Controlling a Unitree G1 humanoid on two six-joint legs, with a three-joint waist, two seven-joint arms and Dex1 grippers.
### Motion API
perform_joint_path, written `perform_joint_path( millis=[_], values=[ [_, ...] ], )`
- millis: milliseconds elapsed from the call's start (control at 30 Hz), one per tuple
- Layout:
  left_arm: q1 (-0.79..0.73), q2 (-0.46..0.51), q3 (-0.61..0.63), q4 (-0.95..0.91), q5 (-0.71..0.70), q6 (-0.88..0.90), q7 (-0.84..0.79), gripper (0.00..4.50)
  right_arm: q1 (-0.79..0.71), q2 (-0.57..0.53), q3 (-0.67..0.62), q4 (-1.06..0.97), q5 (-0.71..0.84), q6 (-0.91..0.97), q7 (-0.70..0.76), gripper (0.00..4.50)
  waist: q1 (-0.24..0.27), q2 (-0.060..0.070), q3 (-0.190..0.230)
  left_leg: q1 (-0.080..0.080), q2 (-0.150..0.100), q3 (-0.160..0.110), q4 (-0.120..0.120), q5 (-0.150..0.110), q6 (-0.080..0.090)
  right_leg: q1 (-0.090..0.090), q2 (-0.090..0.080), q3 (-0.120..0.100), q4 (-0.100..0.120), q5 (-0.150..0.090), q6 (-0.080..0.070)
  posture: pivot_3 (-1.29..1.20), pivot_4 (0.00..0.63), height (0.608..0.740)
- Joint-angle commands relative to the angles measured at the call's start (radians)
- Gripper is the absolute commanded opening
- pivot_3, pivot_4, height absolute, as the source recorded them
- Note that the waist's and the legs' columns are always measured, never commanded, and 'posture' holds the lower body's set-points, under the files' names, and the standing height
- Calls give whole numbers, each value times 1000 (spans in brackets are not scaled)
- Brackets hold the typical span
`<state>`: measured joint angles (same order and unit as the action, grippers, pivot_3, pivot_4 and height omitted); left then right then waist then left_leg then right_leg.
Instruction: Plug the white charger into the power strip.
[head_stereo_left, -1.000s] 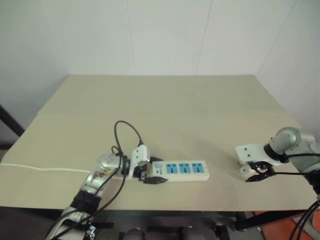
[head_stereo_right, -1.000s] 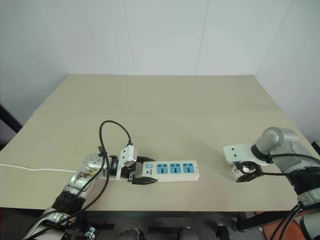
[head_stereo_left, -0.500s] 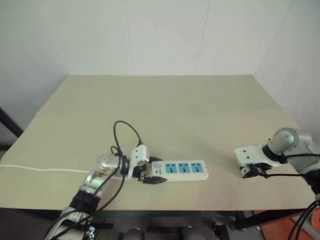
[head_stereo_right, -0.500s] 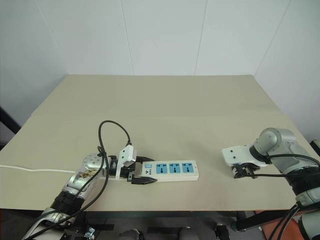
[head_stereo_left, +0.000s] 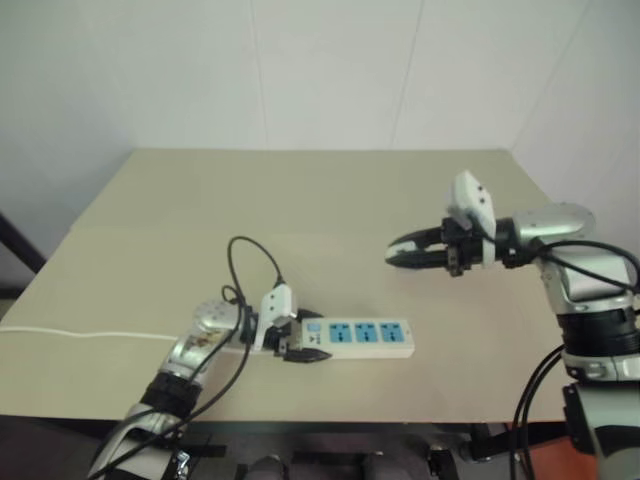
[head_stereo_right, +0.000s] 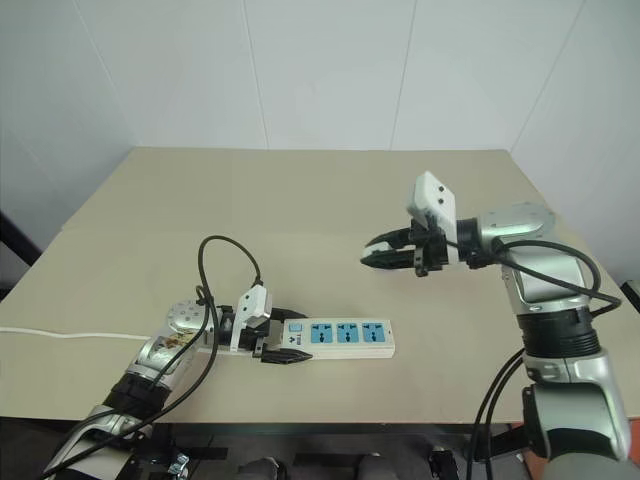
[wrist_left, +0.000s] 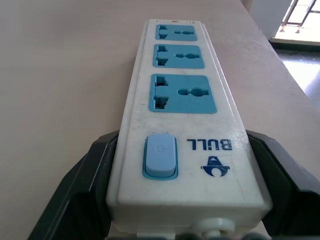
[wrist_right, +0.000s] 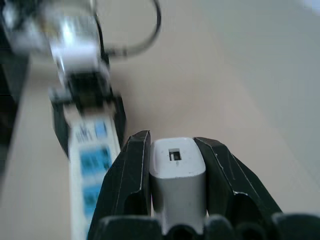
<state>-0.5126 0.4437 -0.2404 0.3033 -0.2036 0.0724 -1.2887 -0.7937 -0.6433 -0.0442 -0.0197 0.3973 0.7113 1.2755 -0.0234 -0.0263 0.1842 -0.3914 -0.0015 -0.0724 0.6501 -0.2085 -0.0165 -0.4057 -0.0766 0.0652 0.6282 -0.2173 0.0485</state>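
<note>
Take the power strip (head_stereo_right: 338, 337) as your reference: it lies flat near the front edge of the table (head_stereo_right: 300, 200), its three blue sockets facing up, its switch end toward your left arm. Your left gripper (head_stereo_right: 285, 350) is clamped across that switch end, one black finger on each long side, which pins the bar down; in the left wrist view the fingers (wrist_left: 82, 185) hug the casing beside the blue switch.

Your right gripper (head_stereo_right: 375, 253) hangs in the air above and beyond the strip's far end, pointing back toward your left arm. It is pinching the white charger (wrist_right: 177, 172) between its two fingers, and the charger's face with a small square port points outward.

For the step in hand, I'd judge alignment matters most: the prongs are hidden, so turn the wrist until they face down, centre over one socket, then descend straight and press gently while your left grip steadies the strip.
</note>
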Motion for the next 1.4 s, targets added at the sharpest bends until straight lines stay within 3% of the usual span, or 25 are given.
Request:
perform_joint_path(
  millis=[33, 133, 333, 800, 1400],
  values=[
    [-20, 10, 4, 36, 3, -27, -23, 3302, 70, 103, -92, -109, 153, 87, -124, 1216, 2, 0, 0, 0, 0, 0, 0, 0, 0, 0, 0, 0, 1, 0, 0, 0, 150, 740],
    [-29, 11, 9, 67, 6, -42, -30, 3302, 143, 212, -84, -147, 173, 54, -232, 1216, -1, 0, 0, 1, 0, 0, 0, 0, 0, 0, 1, 0, 1, -2, 3, 0, 150, 740],
    [-28, 13, 12, 109, 15, -88, -36, 3302, 244, 316, 19, -112, 103, -142, -273, 1216, -12, 0, 0, 1, 0, 0, 0, 0, 0, -1, 1, 0, 1, -4, 6, 0, 150, 740],
    [4, 26, 21, 88, 8, -90, -44, 3302, 295, 344, 183, 49, -13, -419, -218, 1216, -22, 0, 0, 2, 1, 0, 0, 0, 0, 0, 2, 0, 2, -4, 6, 0, 150, 740],
    [25, 35, 26, 76, -12, -66, -43, 3302, 268, 363, 212, 149, -26, -487, -166, 1216, -24, 0, 0, 3, 1, 0, -1, 0, 0, 0, 2, 1, 2, -4, 6, 0, 150, 740]
  ],
)
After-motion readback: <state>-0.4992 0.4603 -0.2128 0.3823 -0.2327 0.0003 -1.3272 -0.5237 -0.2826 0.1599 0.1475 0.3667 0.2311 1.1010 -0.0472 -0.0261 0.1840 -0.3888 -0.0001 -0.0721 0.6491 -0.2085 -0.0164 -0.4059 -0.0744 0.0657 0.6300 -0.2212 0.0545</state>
